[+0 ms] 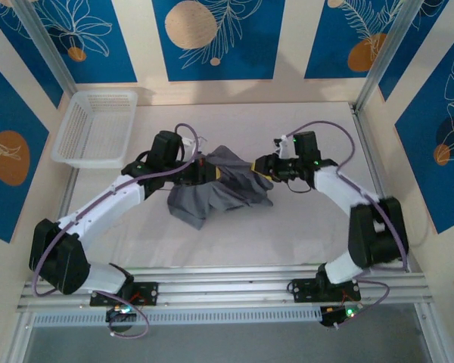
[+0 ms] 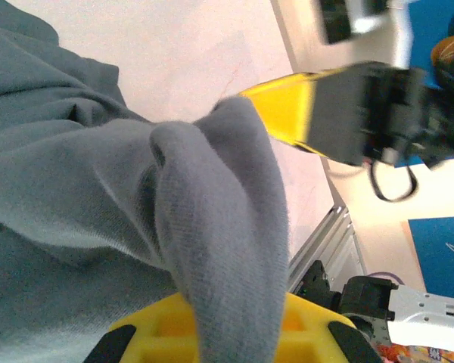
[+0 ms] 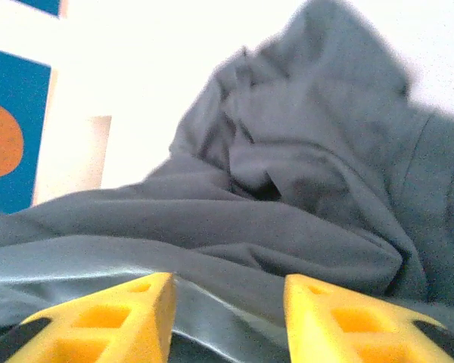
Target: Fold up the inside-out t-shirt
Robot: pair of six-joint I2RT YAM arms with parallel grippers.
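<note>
Left wrist: soft slate-grey t-shirt (image 2: 219, 227) bunched into rounded, fine-knit folds.

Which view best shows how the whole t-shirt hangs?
Top external: the t-shirt hangs bunched from the left gripper, partly lifted off the table. The left wrist view gives a close fold pinched at its fingers; the right wrist view gives creased cloth beyond its parted fingers.

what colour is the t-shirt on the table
Plain slate grey t-shirt, no print visible; the right wrist view shows it best.
</note>
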